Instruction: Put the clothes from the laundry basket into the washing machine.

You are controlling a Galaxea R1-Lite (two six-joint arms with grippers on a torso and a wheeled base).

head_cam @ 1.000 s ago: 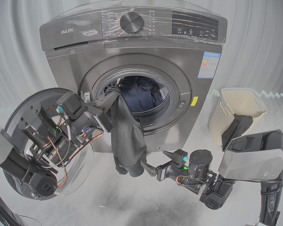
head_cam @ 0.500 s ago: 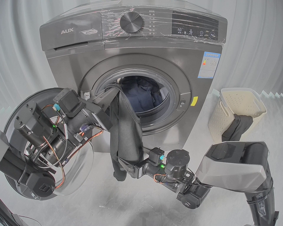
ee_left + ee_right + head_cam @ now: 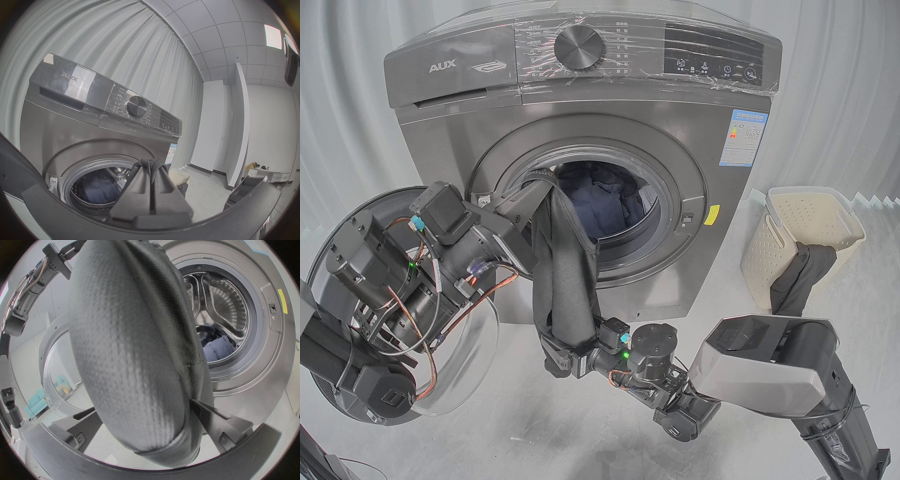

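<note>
A dark grey garment (image 3: 565, 275) of fine mesh weave hangs in a long fold before the washing machine (image 3: 581, 125). Its top is pinched in the left pincer (image 3: 540, 187) at the upper left rim of the machine's opening. The right pincer (image 3: 565, 357), below the opening, stands spread around the garment's lower end. Blue clothes (image 3: 600, 200) lie inside the drum, with open space above them. The door (image 3: 56, 371) is swung wide to the machine's left. Right of the machine, a cream laundry basket (image 3: 800, 219) carries another dark piece (image 3: 803, 272) over its rim. The floor (image 3: 550, 431) is pale grey, and a curtain (image 3: 850, 94) hangs behind the machine.
</note>
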